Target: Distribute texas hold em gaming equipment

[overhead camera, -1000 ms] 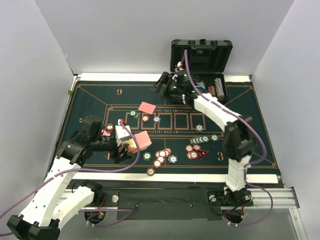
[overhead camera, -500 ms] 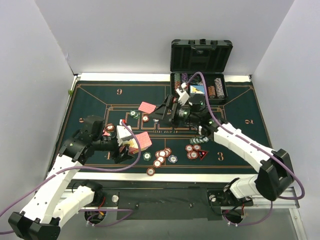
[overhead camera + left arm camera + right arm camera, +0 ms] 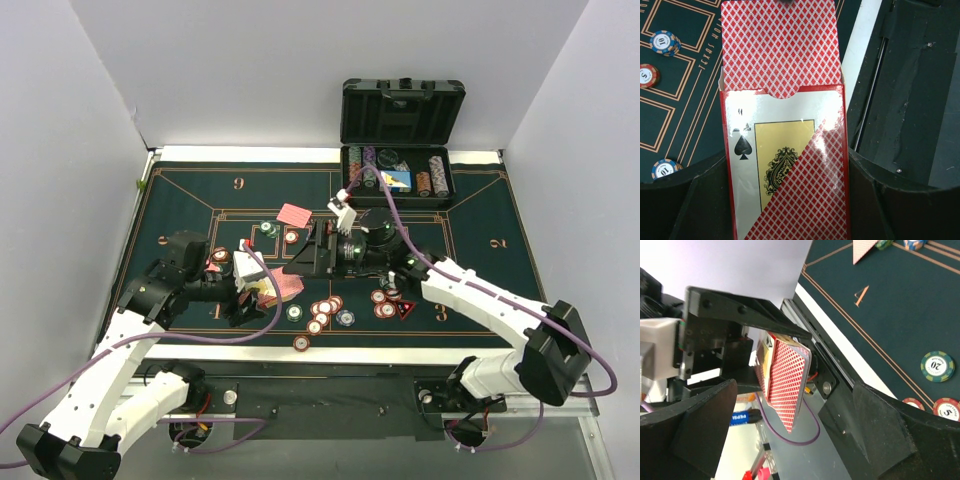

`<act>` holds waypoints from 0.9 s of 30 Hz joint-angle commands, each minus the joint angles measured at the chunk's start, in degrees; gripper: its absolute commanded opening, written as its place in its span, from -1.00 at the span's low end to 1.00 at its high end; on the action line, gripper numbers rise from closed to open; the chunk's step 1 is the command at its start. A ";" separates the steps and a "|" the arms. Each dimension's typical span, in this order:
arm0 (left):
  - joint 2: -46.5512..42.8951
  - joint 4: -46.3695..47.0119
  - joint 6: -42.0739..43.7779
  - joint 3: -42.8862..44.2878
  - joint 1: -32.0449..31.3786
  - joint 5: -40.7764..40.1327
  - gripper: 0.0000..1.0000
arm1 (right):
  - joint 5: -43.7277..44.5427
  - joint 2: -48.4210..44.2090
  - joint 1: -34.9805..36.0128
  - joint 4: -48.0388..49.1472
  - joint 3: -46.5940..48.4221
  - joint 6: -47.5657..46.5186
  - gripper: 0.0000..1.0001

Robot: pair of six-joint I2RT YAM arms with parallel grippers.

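Observation:
My left gripper is shut on a red-checked card box with an ace of spades on its front. Pink-red-backed playing cards stick out of its open top. In the top view the left gripper holds the box above the mat's near left. My right gripper is open just to the right of it. In the right wrist view the cards hang ahead of the right gripper, between its spread fingers and apart from both. Poker chips lie on the mat.
One loose card lies face down near the mat's centre. More chip groups and a red triangle sit right of centre. The black case stands open at the back with chip rows inside. The green felt mat covers the table.
The right arm swung from the case at the back down and left to the held card box, and its jaws spread wider. The left arm and its box stayed put.

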 commanded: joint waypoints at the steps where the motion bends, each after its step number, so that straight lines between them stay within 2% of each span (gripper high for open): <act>1: -0.39 3.60 0.41 1.62 0.33 1.99 -1.00 | -0.75 1.99 2.70 -0.18 0.91 -1.99 0.86; 7: -0.13 3.69 0.41 2.06 0.33 1.99 -1.00 | -1.11 3.49 3.67 0.96 0.83 -1.64 0.71; 14: -0.13 3.69 0.59 2.33 0.33 1.90 -1.00 | -2.42 4.19 3.58 5.36 -0.67 1.26 0.21; 27: 0.05 4.57 0.15 2.76 0.33 1.64 -1.00 | -1.54 1.73 0.25 4.92 -3.83 2.84 -0.26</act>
